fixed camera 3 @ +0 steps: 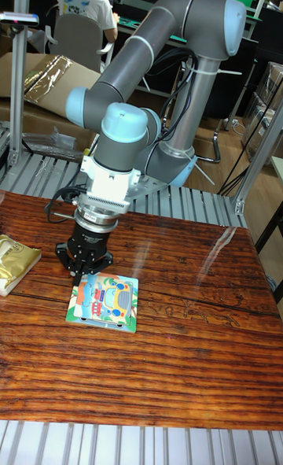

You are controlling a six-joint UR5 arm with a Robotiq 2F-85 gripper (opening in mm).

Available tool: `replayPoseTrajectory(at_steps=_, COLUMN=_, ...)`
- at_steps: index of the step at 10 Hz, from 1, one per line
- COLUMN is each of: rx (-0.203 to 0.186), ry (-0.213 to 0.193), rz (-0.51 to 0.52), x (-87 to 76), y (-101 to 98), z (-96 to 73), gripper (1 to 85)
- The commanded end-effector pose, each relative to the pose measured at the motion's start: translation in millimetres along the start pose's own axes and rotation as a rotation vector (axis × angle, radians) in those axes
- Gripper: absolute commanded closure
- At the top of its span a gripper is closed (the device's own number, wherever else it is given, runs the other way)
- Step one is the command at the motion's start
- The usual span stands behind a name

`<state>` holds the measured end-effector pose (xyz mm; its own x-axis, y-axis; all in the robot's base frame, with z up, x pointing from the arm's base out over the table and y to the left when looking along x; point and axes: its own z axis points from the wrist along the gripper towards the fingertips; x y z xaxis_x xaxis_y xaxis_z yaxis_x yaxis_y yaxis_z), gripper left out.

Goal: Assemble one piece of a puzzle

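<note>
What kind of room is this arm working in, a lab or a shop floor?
Likely a robotics lab or workshop, not a home. The arm stands on a metal-framed bench with a wooden tabletop, cardboard boxes lie behind it, and a person sits at a desk.

The arm (169, 48) is seen arching from a grey column at the right of centre up to a pale blue shoulder joint in the upper right of the frame, then sloping down leftward through a thick grey link to blue-capped joints left of centre. The wrist (110, 178) is pointed straight down, with a white ribbed flange and a black cable looped at its left. The gripper (83, 271) is carried vertically in the middle left of the frame, its black fingers drawn close together at the tips; whether anything is pinched between them cannot be made out.
</note>
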<state>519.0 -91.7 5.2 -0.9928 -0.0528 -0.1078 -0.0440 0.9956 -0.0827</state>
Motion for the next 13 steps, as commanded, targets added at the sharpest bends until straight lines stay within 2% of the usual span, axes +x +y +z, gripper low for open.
replayPoseTrajectory(at_steps=1, rx=-0.01, ry=0.0, rz=0.019, x=1.2, y=3.1, z=-1.2, gripper=84.3)
replayPoseTrajectory(at_steps=5, rx=-0.016, ry=-0.003, rz=0.032, x=0.9, y=7.3, z=-1.6, gripper=84.3)
replayPoseTrajectory(at_steps=10, rx=0.002, ry=0.04, rz=0.066, x=7.7, y=14.6, z=-8.4, gripper=84.3)
replayPoseTrajectory(at_steps=13, rx=-0.044, ry=0.037, rz=0.088, x=5.4, y=27.9, z=-8.1, gripper=84.3)
